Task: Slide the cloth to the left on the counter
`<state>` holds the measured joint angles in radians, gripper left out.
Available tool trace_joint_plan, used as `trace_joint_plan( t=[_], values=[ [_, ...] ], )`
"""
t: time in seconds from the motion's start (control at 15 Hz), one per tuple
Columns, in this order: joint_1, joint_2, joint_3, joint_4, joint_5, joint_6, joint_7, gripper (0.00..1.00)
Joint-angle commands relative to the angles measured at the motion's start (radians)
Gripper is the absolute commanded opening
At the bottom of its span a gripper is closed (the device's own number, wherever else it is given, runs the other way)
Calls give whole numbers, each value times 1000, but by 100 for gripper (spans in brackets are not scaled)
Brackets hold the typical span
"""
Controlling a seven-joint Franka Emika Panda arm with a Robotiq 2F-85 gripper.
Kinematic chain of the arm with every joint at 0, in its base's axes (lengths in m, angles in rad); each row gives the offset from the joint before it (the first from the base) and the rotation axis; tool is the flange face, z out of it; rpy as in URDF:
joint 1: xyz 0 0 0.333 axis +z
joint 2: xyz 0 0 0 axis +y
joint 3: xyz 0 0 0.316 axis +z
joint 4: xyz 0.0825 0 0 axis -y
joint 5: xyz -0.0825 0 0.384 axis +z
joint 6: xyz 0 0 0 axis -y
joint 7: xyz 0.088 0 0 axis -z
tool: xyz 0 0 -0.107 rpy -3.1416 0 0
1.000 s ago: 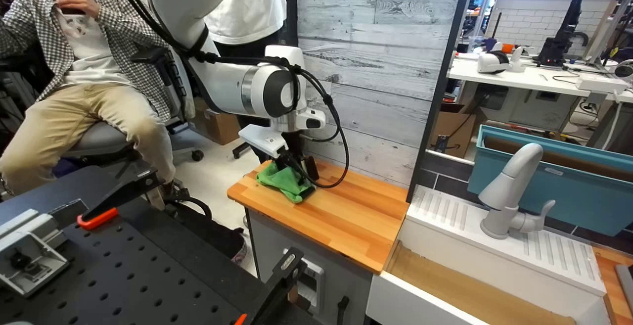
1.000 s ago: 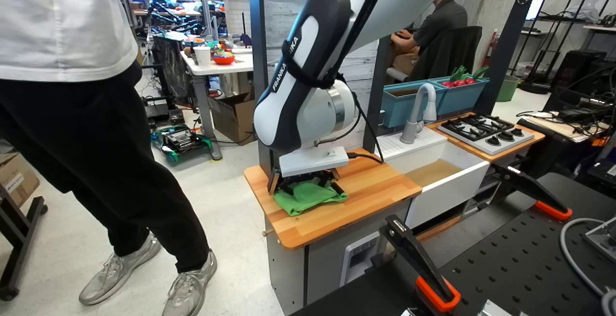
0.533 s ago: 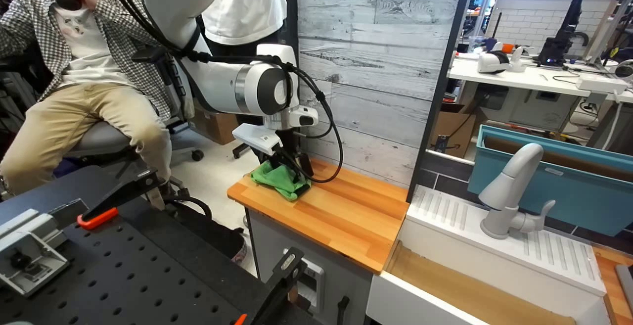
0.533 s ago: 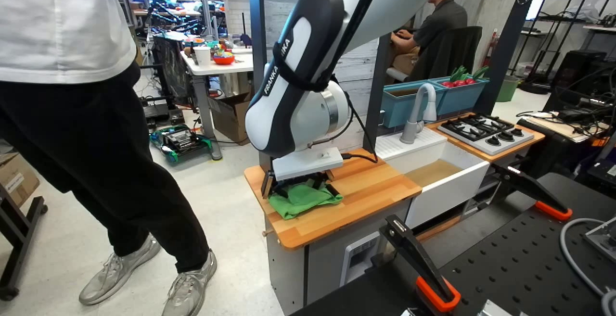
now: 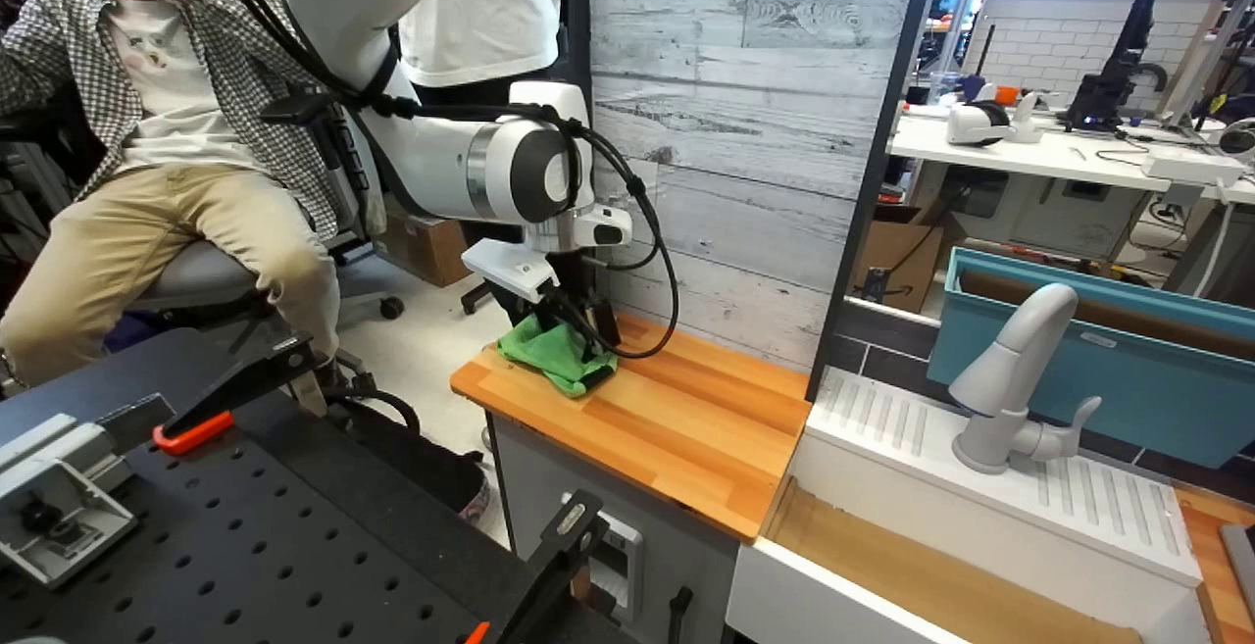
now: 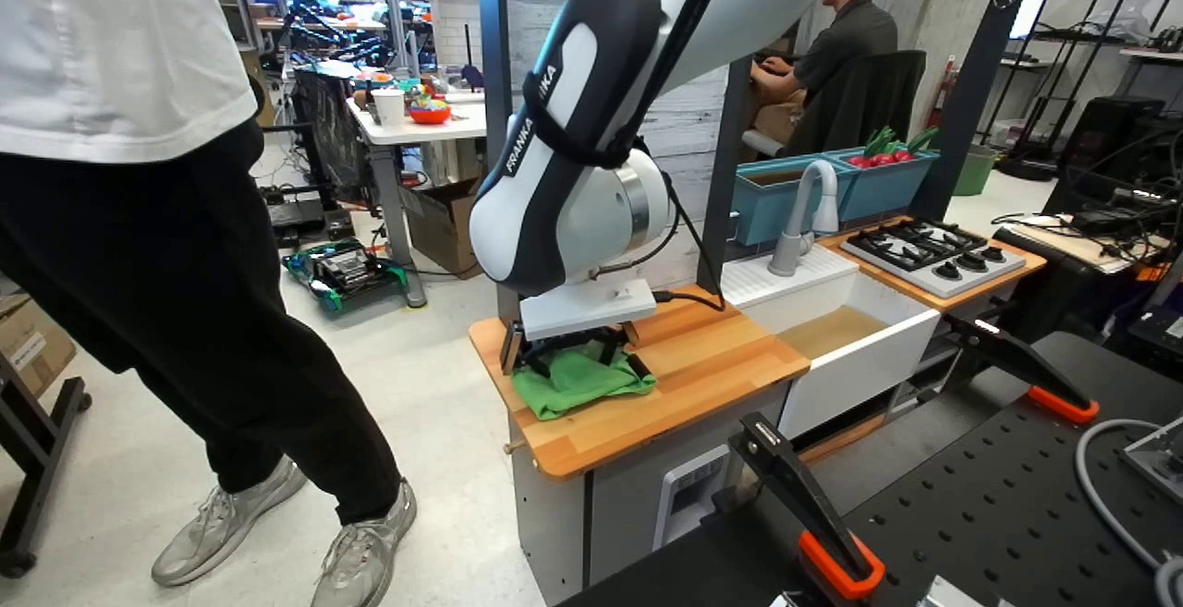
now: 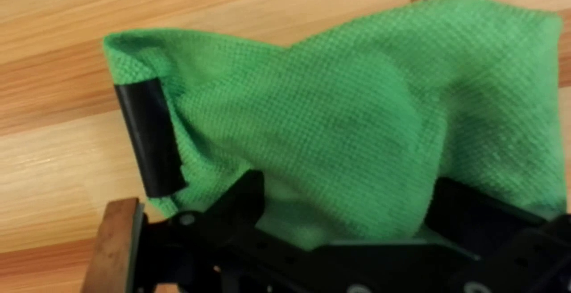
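Note:
The green cloth (image 5: 552, 355) lies rumpled near the end of the wooden counter (image 5: 677, 409), away from the sink. It also shows in an exterior view (image 6: 580, 385) and in the wrist view (image 7: 312, 101). A black strip (image 7: 151, 137) sits along one short edge of it. My gripper (image 7: 350, 186) is low over the cloth, pointing down. Its two dark fingers stand wide apart, with a raised fold of cloth between them. The fold lies close to one finger (image 7: 464, 208); whether they touch, I cannot tell. The gripper also shows in an exterior view (image 6: 575, 359).
A grey wood-look panel (image 5: 745, 134) stands along the counter's back. A white sink (image 6: 859, 348) with a grey faucet (image 5: 1010, 379) adjoins the counter. A black perforated table (image 5: 294, 526) with clamps stands in front. A person (image 6: 185, 265) stands beyond the counter's end.
Over the last second, my gripper and the cloth have moved a little left in both exterior views, mostly in the first half. Since then the arm has risen slightly and the cloth has hardly moved.

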<state>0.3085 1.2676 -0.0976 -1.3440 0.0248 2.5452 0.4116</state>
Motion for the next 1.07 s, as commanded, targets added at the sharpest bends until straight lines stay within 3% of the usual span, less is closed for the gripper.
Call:
trace_joint_plan(
  t=[0.0, 1.0],
  values=[
    [-9, -82, 6, -84, 11, 38, 21, 100],
    [-23, -445, -8, -516, 56, 265, 45, 100]
  ],
)
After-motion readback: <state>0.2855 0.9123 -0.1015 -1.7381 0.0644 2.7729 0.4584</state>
